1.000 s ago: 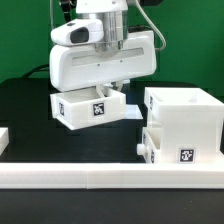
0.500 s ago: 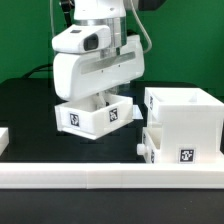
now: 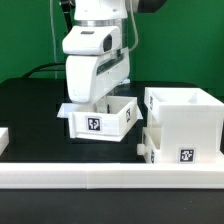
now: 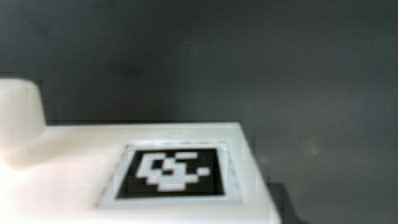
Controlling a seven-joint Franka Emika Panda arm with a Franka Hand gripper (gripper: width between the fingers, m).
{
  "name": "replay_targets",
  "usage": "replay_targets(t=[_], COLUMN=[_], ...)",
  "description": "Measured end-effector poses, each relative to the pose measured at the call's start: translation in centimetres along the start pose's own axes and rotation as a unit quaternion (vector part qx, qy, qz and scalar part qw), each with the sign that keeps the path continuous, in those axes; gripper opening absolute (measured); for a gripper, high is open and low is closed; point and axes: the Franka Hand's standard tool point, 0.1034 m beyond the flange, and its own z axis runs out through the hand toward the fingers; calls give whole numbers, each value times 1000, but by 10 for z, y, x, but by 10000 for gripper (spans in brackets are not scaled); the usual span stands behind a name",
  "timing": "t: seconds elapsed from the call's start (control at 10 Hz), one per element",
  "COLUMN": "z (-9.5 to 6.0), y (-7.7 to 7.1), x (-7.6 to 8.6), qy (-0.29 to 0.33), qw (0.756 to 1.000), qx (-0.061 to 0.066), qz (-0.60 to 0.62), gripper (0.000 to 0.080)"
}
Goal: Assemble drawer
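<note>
I am looking at the gripper [image 3: 100, 100] reaching down into the open top of one loose tray [image 3: 100, 118], which is held in the air, turned at an angle, above the middle of the black table [image 3: 25, 105]. The wrist view is showing no fingertips, but in the exterior view the gripper is clenched on the tray wall.

The tray's tag [image 3: 92, 125] is facing the camera on its front wall. In the wrist view I am seeing a white surface [image 4: 125, 150] with a blurred black-and-white tag [image 4: 171, 170] on it, dark table beyond, and a pale rounded shape [image 4: 16, 115] at one edge that is too blurred to name.

The housing [image 3: 185, 125] is standing toward the exterior view's right, with its tag [image 3: 186, 155] low on the front. The tray's nearest corner is just beside the housing's side, and I cannot tell if they are touching. The long white rail [image 3: 110, 177] is running along the front edge. Open black table is lying toward the exterior view's left of the tray and behind it.
</note>
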Motion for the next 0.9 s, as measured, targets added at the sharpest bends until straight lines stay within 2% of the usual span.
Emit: replay_targets(t=[0.2, 0.4, 0.6, 0.7, 0.9], z=[4, 6, 7, 8, 8], y=[3, 7, 6, 7, 7], x=[-8, -16, -17, -16, -16], qy=[-6, -14, -14, -13, -13], qw=[993, 976, 977, 977, 980], qx=[-5, -6, -4, -12, -10], qz=[-116, -215, -213, -211, -200], gripper=[44, 44, 44, 44, 44])
